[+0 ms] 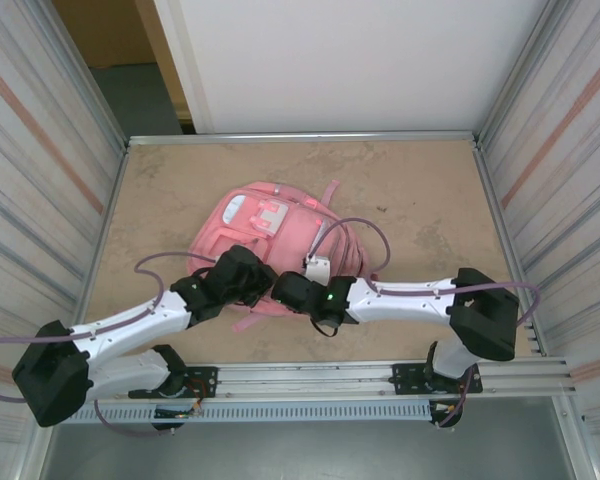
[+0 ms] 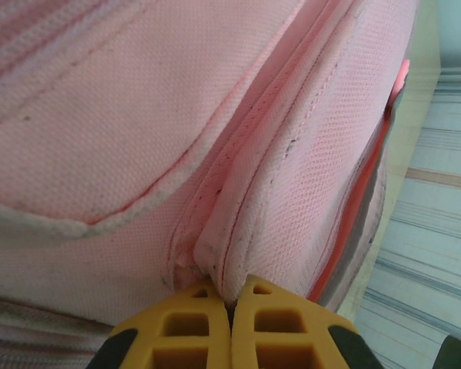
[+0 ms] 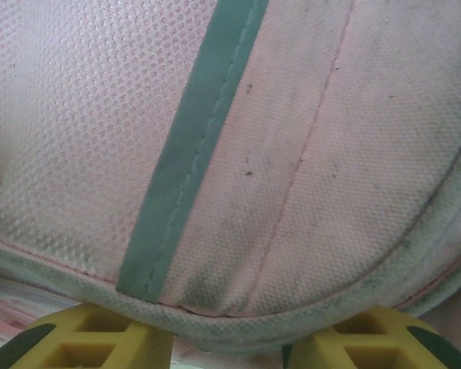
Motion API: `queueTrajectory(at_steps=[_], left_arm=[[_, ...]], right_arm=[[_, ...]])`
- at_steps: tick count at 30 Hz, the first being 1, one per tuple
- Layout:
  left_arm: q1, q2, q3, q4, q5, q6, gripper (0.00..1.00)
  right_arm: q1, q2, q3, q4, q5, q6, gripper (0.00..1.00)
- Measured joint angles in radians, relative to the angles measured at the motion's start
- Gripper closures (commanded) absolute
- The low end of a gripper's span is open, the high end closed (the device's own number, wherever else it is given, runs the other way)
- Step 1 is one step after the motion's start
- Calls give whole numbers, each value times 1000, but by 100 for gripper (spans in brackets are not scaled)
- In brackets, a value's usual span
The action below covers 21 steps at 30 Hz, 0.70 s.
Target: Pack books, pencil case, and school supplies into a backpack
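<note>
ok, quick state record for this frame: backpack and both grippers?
backpack: pink, lying on the table, front pockets facing up
left gripper: shut, tips at a seam fold; whether fabric is pinched is unclear
right gripper: open, fingers either side of a rounded pocket edge with a teal strip

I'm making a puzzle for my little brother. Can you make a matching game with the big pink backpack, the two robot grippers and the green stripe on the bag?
Things:
1. large pink fabric backpack
2. left gripper, yellow fingers
3. right gripper, yellow fingers
4. grey-green stitched stripe

States:
A. fingers spread open
B. lying on the tan table
C. closed on a pink seam
D. running across pale pink fabric

Pairs: 1-B, 2-C, 3-A, 4-D
</note>
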Motion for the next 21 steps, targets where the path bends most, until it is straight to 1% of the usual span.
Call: queueTrajectory(at_steps=[2,4,7,10,17,19,21], left_arm=[[-1,-16,0,-6,-3,0,100],[-3,-33,-3,-11,-4,0,100],[-8,-60,-6,-25,-8,0,100],[-9,-77,-12,-38,-15,0,100],[-9,-110,-23,-53,-29,-1,100],[-9,-116,-24,-54,-31,-3,100],[-9,-122,-25,-54,-33,-4,100]], right_arm=[[0,-23,-14,2,5,-17,75],[1,-47,-25,5,6,-50,76],[2,-71,-34,8,5,-105,80],[2,-74,-34,18,3,-160,82],[-1,-97,-42,37,-4,-291,95],[-5,-108,-42,35,-9,-328,100],[-11,-117,-42,33,-23,-362,100]])
